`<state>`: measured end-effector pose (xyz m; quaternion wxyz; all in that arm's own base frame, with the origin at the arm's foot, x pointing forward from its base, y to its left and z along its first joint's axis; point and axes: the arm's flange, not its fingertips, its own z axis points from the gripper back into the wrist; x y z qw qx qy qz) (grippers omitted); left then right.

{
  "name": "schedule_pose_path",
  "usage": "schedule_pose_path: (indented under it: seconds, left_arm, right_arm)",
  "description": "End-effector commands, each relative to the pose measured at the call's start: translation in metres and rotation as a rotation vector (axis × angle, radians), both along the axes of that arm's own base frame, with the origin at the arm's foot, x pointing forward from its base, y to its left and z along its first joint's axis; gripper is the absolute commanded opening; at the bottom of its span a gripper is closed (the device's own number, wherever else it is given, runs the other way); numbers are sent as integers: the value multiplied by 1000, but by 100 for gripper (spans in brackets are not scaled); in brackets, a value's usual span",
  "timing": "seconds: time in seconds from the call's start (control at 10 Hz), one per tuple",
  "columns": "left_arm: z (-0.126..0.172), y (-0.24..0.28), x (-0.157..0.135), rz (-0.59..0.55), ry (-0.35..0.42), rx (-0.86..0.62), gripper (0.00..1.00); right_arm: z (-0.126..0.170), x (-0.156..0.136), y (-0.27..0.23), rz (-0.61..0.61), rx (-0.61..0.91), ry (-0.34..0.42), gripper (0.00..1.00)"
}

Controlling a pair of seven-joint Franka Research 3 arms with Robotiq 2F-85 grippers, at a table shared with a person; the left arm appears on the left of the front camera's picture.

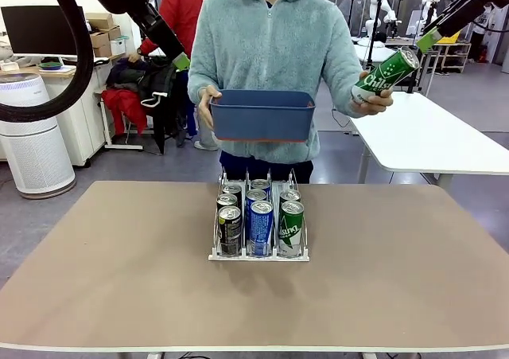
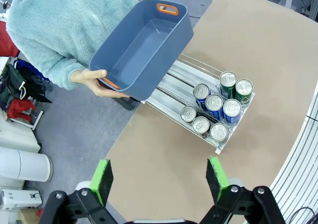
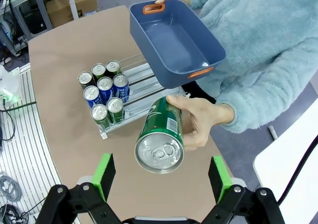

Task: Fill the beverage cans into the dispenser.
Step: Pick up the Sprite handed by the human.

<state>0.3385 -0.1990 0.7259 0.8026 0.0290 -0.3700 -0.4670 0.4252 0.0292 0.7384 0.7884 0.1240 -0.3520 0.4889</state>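
The white wire dispenser (image 1: 258,255) sits mid-table with several cans in its three lanes: black (image 1: 230,225) on the left, blue-and-white (image 1: 261,227) in the middle, green (image 1: 291,228) on the right. A person's hand holds out a tilted green can (image 1: 387,74) at the upper right. My right gripper (image 1: 429,40) hangs open just beyond that can. In the right wrist view the can (image 3: 160,140) faces me top-first, above the gap of the open right gripper (image 3: 161,177). My left gripper (image 2: 159,179) is open, empty and raised at the upper left (image 1: 182,60), looking down on the dispenser (image 2: 169,87).
The person's other hand holds an empty blue-grey bin (image 1: 262,114) above the table's far edge, over the back of the dispenser. A second white table (image 1: 429,136) stands at the right behind the person. Bare tabletop (image 1: 103,263) lies on both sides of the dispenser.
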Motion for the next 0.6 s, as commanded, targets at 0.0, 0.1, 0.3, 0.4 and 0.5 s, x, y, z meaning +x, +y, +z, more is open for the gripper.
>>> schedule_pose_path:
  seconds: [0.0,0.1,0.3,0.4,0.5]
  left_arm:
    - [0,0,0,4,10,-2,100]
    - [0,0,0,4,10,-2,100]
    - [0,0,0,4,10,-2,100]
    - [0,0,0,4,10,-2,100]
    - [0,0,0,4,10,-2,100]
  right_arm:
    - [-4,6,-5,44,28,11,100]
    - [-8,11,-7,45,34,21,100]
    - [-18,19,-6,61,59,57,100]
    - [-22,23,-7,68,63,75,100]
    - [-25,26,-6,81,80,86,100]
